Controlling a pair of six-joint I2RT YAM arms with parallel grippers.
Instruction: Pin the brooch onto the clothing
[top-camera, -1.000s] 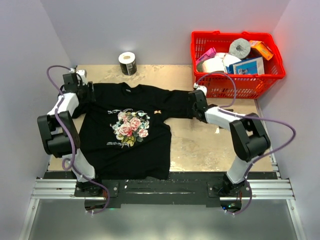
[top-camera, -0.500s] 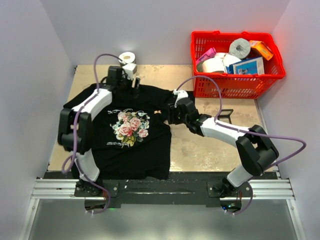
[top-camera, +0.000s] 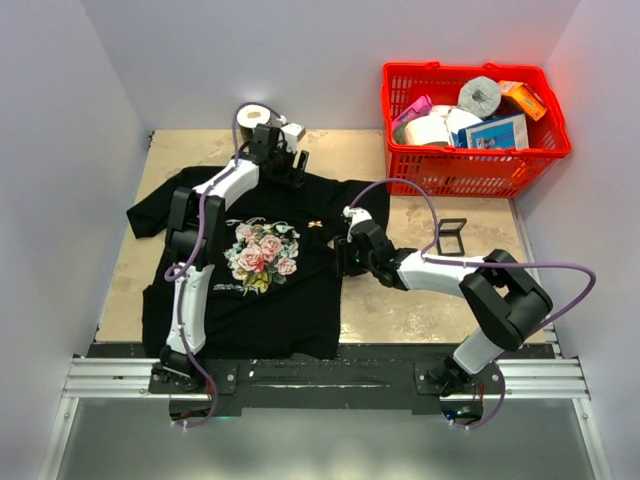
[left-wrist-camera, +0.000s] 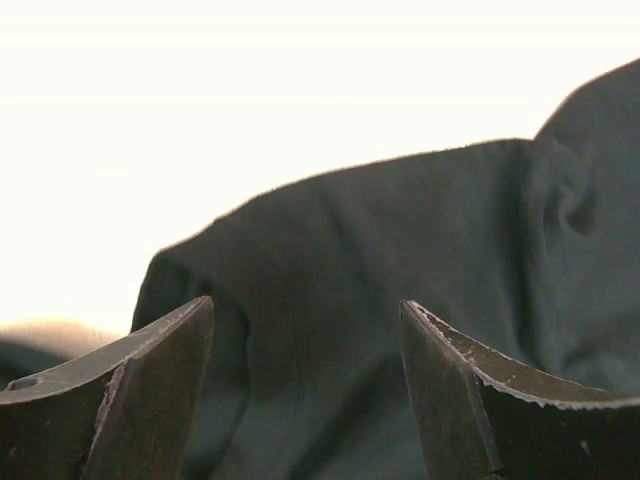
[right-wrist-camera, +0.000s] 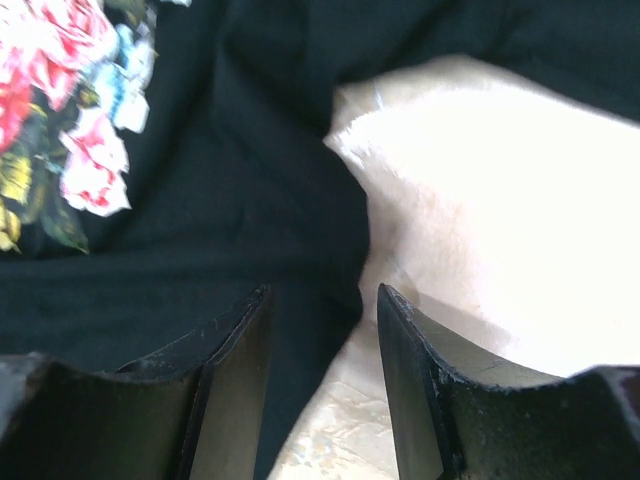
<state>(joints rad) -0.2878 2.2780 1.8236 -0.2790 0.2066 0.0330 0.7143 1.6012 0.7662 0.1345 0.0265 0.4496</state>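
Observation:
The clothing (top-camera: 250, 300), a black T-shirt with printed pink roses (top-camera: 260, 250), lies flat on the table. The brooch (top-camera: 316, 223) is a tiny orange-gold speck on the chest, right of the print. My left gripper (top-camera: 297, 170) is open and low over the shirt's right shoulder by the collar. Only dark fabric (left-wrist-camera: 380, 250) shows between its fingers (left-wrist-camera: 160, 370). My right gripper (top-camera: 343, 256) is open at the shirt's right side edge. In the right wrist view its jaws (right-wrist-camera: 325, 290) straddle that edge, black cloth (right-wrist-camera: 200, 270) on the left and bare table on the right. The brooch is out of both wrist views.
A red basket (top-camera: 470, 182) with a paper roll, boxes and packets stands at the back right. A white roll (top-camera: 253, 115) stands at the back, just behind my left wrist. A small black stand (top-camera: 452, 233) sits on the table right of the shirt.
My left arm swung from the shirt's left sleeve across to the collar and right shoulder. My right gripper moved from the right sleeve down to the shirt's right side edge.

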